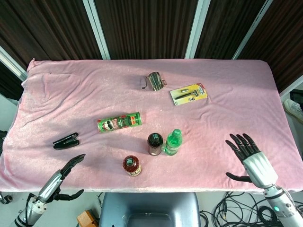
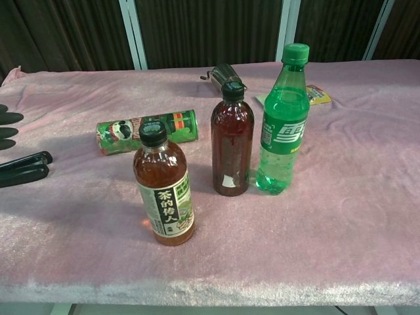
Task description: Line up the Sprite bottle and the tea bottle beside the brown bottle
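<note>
The green Sprite bottle (image 1: 173, 141) (image 2: 283, 125) stands upright just right of the brown bottle (image 1: 155, 143) (image 2: 231, 140), nearly touching it. The tea bottle (image 1: 132, 166) (image 2: 163, 186), with a dark cap and white-green label, stands apart, nearer the front edge and to the brown bottle's left. My right hand (image 1: 249, 158) is open at the front right edge, well away from the bottles. My left hand (image 1: 63, 174) is open at the front left edge, fingers spread; only its fingertips (image 2: 8, 125) show in the chest view.
A green chips can (image 1: 119, 122) lies on its side behind the tea bottle. A black stapler-like tool (image 1: 66, 141) lies at the left. A metal cup (image 1: 154, 81) and a yellow packaged tool (image 1: 189, 94) sit further back on the pink cloth (image 1: 71, 94).
</note>
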